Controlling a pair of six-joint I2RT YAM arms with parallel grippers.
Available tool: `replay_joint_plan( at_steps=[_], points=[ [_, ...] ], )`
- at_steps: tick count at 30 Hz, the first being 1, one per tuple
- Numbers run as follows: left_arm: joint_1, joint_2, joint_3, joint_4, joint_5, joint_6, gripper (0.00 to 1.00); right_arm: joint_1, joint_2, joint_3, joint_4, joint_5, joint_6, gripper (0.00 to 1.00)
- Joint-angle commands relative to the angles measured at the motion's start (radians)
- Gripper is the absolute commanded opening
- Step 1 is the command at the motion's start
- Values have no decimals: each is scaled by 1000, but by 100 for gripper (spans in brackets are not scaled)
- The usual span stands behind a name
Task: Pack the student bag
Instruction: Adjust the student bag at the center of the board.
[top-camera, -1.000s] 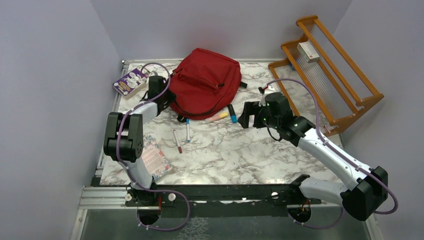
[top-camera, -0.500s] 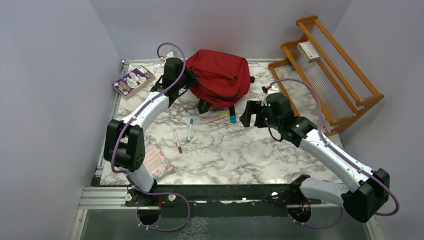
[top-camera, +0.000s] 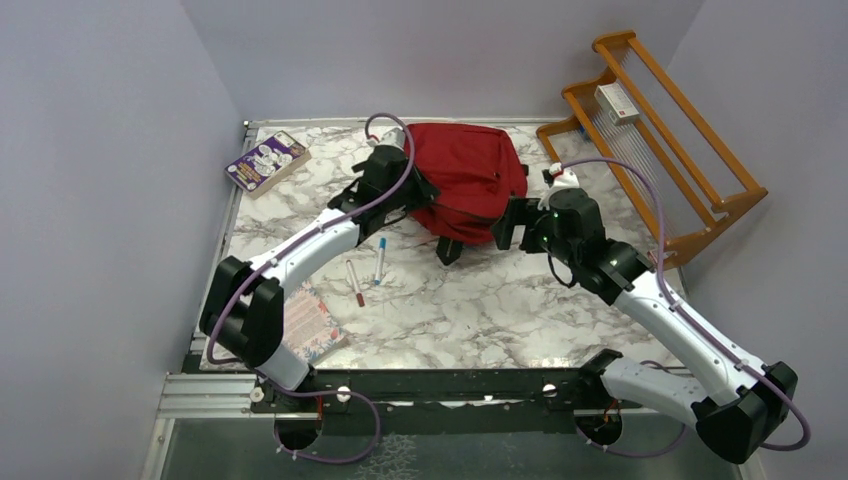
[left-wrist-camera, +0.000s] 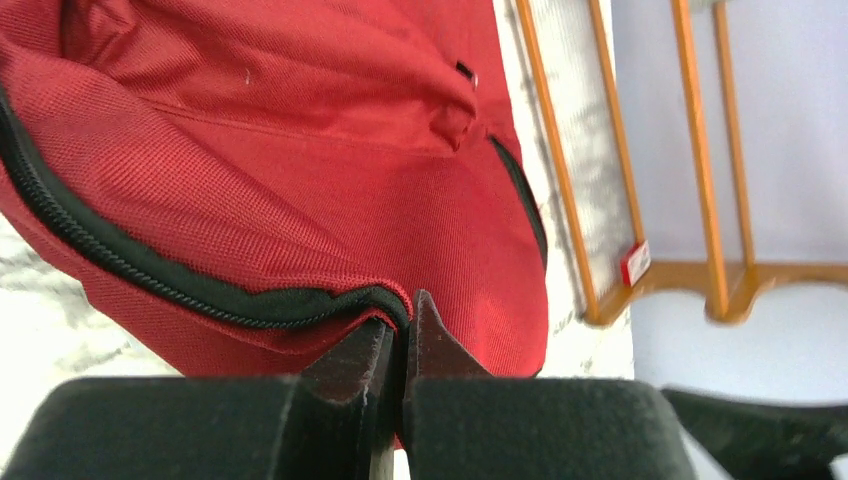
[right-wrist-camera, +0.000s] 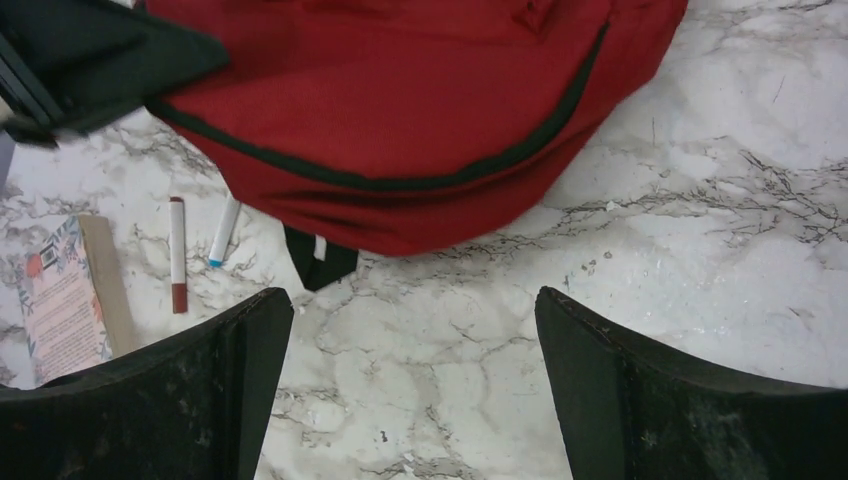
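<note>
At the far left corner of the white-and-grey marbled tabletop (top-camera: 450, 310) I see a purple illustrated book (top-camera: 265, 160) lying flat. Nearer me, close to the left arm's base, lies a pink patterned paperback (top-camera: 314, 322). Just right of it are two felt pens, side by side but not touching: a white pen with a brown-red cap (top-camera: 354, 283) and a white pen with a blue cap (top-camera: 380, 260).

My left arm reaches across to the far middle of the table. On the wrist camera the left gripper (left-wrist-camera: 403, 328) has its fingers pressed together, pinching the black zip edge of the student bag (top-camera: 468, 178), a large red fabric backpack with black zips and straps. The bag sits bunched at the far middle of the table, between my two grippers, with a black strap end (top-camera: 449, 250) trailing from under its near edge onto the marble.

Just right of the bag, the right gripper (right-wrist-camera: 410, 300) has its fingers spread wide and holds nothing; it faces the bag's lower edge.

At the far right an orange wooden rack (top-camera: 612, 42) leans against the wall, with a small white box (top-camera: 617, 103) on it.
</note>
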Motion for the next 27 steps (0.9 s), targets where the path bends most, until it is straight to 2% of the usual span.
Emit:
replay_joint_plan(
  at_steps=[1,4,6,7,11,15,18,21,27],
  points=[
    [-89,-78,-84,46,73,44,0,3,-30,8,26,40,-11,97],
    [-135,-85,-160,83,87,50,0,4,-35,-20,53,41,-15,98],
    [-143,-83,-205,107,103,48,5,4,-26,-32,63,33,-15,99],
    [-143,-84,-224,107,105,52,9,3,-17,-33,62,27,-15,99],
    [-127,-127,-262,78,64,79,43,4,5,-45,71,3,-16,100],
    [-43,-216,-273,46,45,121,64,4,19,-51,92,-27,-38,100],
    [75,-273,-280,37,51,162,70,3,42,-42,112,-67,-69,100],
    [207,-292,-263,20,97,201,72,4,75,-16,118,-102,-78,100],
    [331,-236,-209,-8,124,279,72,3,177,54,129,-164,-77,99]
  ],
)
